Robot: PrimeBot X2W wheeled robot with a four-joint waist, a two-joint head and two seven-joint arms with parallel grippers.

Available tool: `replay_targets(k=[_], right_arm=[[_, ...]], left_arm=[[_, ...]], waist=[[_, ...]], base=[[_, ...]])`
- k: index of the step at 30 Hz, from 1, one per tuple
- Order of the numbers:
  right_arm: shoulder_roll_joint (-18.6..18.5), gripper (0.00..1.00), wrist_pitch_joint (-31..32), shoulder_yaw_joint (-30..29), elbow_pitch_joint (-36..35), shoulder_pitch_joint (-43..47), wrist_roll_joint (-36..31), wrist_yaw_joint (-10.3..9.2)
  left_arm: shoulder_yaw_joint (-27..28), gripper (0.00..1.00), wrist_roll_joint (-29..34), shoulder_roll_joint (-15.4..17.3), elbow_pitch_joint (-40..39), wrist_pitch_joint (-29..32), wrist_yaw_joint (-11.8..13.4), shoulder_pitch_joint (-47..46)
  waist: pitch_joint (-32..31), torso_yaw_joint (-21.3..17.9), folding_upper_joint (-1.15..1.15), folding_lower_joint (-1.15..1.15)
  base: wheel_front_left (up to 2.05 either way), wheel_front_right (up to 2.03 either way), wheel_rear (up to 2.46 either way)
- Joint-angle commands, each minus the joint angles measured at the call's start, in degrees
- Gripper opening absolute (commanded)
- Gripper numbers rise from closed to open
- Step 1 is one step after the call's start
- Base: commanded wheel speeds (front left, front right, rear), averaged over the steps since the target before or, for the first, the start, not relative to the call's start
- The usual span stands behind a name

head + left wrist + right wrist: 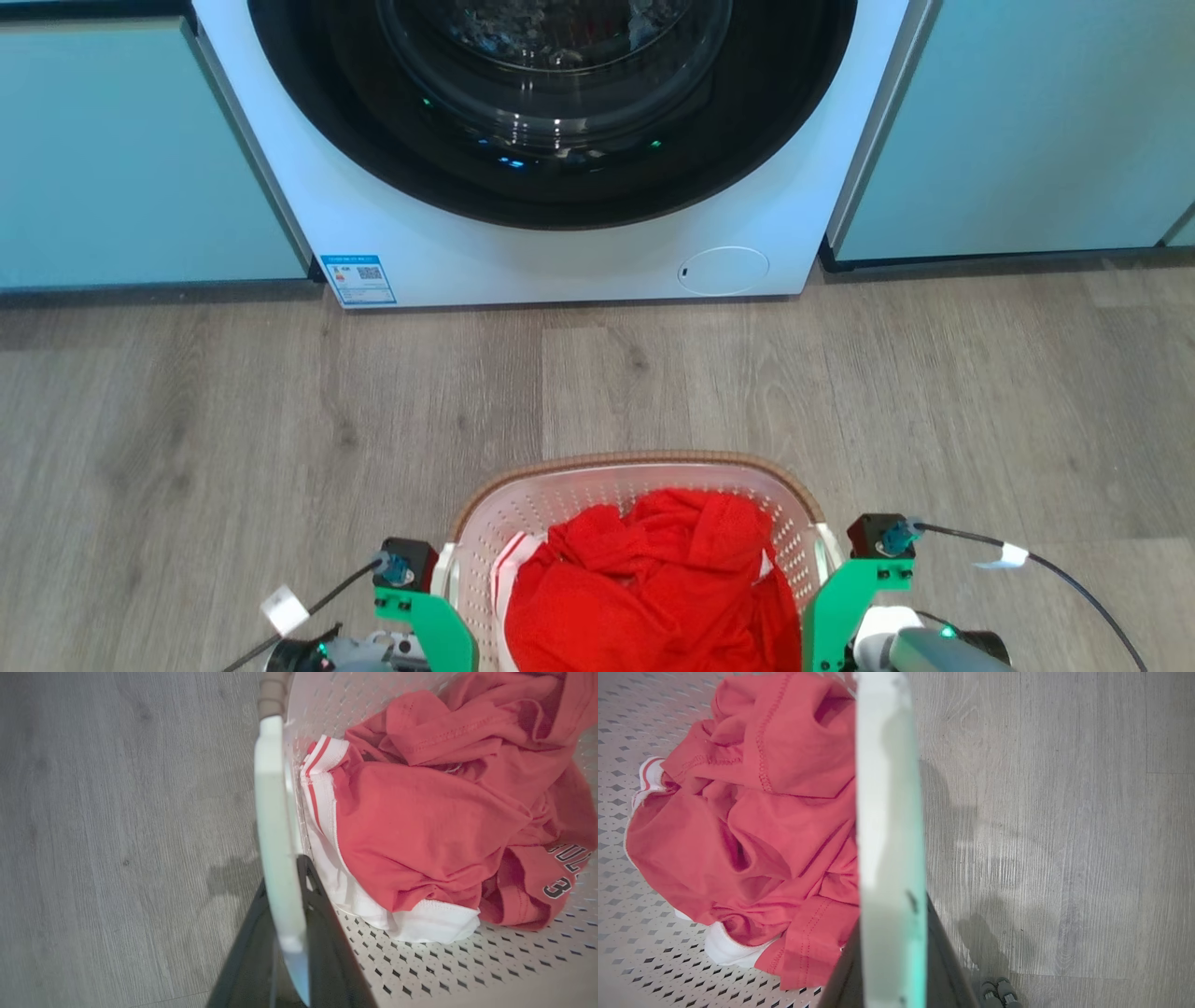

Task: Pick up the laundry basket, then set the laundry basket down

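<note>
Laundry basket (644, 460), loaded with red clothing (653, 579), at the near centre of the wood floor (280, 420); whether it rests on the boards cannot be told. The left gripper (283, 873) is clenched on the basket's white left handle (273, 788), and the right gripper (891, 915) is clamped on the right handle (887, 788). Bare floor lies open to left and right, and the far rim is well apart from the washing machine (420, 252) between teal cabinets (121, 149).

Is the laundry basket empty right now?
No, a crumpled red garment with white trim lies inside the laundry basket.
</note>
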Motion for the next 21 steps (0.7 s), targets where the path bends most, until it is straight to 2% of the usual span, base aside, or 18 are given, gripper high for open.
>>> replay_targets(k=[1, 21], right_arm=[[0.1, 0.0, 0.11, 1.0, -0.75, -0.08, 0.51, 0.01], [0.1, 0.0, 0.34, 6.5, 0.24, -0.42, 5.93, 0.01]], left_arm=[[0.72, 0.0, -0.39, 1.54, -0.12, -0.22, 0.12, -1.49], [-1.86, 0.0, -2.45, 1.54, 0.56, 0.57, -0.03, -1.53]], waist=[[-0.21, 0.05, -0.01, 0.01], [-1.13, 0.15, -0.01, 0.01]], base=[[0.0, 0.0, 0.0], [0.0, 0.0, 0.0]])
